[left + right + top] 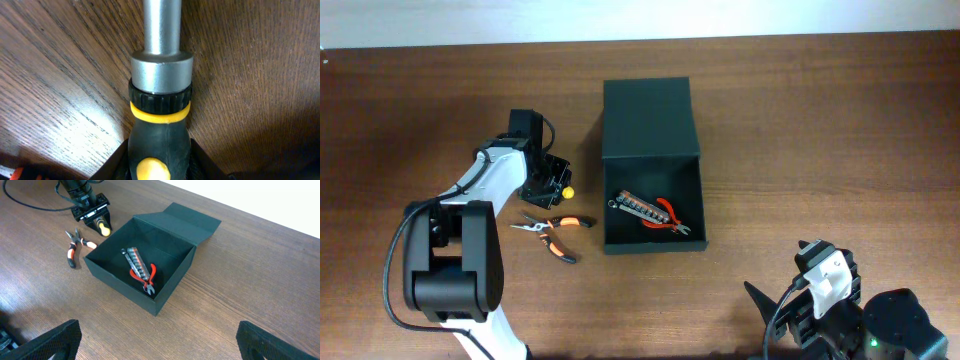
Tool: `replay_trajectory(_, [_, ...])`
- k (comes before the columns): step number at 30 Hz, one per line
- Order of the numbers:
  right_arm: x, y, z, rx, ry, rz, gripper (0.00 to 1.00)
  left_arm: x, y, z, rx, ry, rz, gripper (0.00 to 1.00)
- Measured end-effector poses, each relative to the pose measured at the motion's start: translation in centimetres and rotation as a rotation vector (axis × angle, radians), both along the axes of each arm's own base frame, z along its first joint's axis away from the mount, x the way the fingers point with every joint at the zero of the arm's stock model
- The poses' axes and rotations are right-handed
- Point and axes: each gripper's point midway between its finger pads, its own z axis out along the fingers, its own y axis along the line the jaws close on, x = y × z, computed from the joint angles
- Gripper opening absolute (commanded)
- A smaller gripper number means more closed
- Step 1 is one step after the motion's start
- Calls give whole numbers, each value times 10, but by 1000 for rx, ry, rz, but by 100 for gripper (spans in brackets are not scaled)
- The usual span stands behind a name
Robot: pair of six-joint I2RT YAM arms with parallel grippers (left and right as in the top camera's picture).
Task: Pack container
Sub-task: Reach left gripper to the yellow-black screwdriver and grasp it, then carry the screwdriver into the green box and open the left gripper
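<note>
The container (pixel 652 120), a dark green-black box, stands open mid-table with its flap lid lying flat behind it. In the box, seen in the right wrist view (pixel 120 287), lie red-handled pliers (pixel 147 277) and a silver bit holder (pixel 134 260). A screwdriver (pixel 161 125) with a black and yellow handle and a steel shaft lies on the wood left of the box. My left gripper (pixel 160 167) is down over it, both fingers (pixel 117 165) pressed against the handle's sides. My right gripper (pixel 157 340) hangs open over bare table at the near right, holding nothing.
Orange-and-black needle-nose pliers (pixel 555 228) lie on the table just in front of the screwdriver (pixel 566 190), left of the box. The left arm's base (pixel 450 270) stands at the near left, the right arm's base (pixel 880 320) at the near right.
</note>
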Motion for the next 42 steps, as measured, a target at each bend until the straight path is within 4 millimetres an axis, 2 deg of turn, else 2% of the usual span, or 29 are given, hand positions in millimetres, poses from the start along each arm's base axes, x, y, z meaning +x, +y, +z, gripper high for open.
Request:
replay_trajectory(7, [0,0,0,0,0,0,99,0,0,2,-5,-4,1,18])
replay_trajectory(10, [0,0,0,1,0,0,99,1,0,12,-6,-27,0,18])
replay_trajectory(13, [0,0,0,0,0,0,99,5,-1,35,-3,-90,-11,18])
replay_trajectory(16, [0,0,0,0,1,0,99,11,-4,70,3,-188,-32,18])
replay_trajectory(19, [0,0,0,0,0,0,99,11,-15,103,6,-283,-82,18])
replay_trajectory(22, [0,0,0,0,0,0,99,7,-34,123,9,-346,-164,18])
replay_trajectory(24, [0,0,0,0,0,0,99,3,-54,132,10,-377,-249,18])
replay_trajectory(31, [0,0,0,1,0,0,99,-24,-147,152,-18,-449,-556,18])
replay_trajectory(35, [0,0,0,0,0,0,99,-48,-186,154,-49,-447,-641,18])
replay_trajectory(39, [0,0,0,0,1,0,99,-63,-207,148,-78,-408,-629,18])
replay_trajectory(42, [0,0,0,0,0,0,99,-69,-216,133,-84,-348,-572,18])
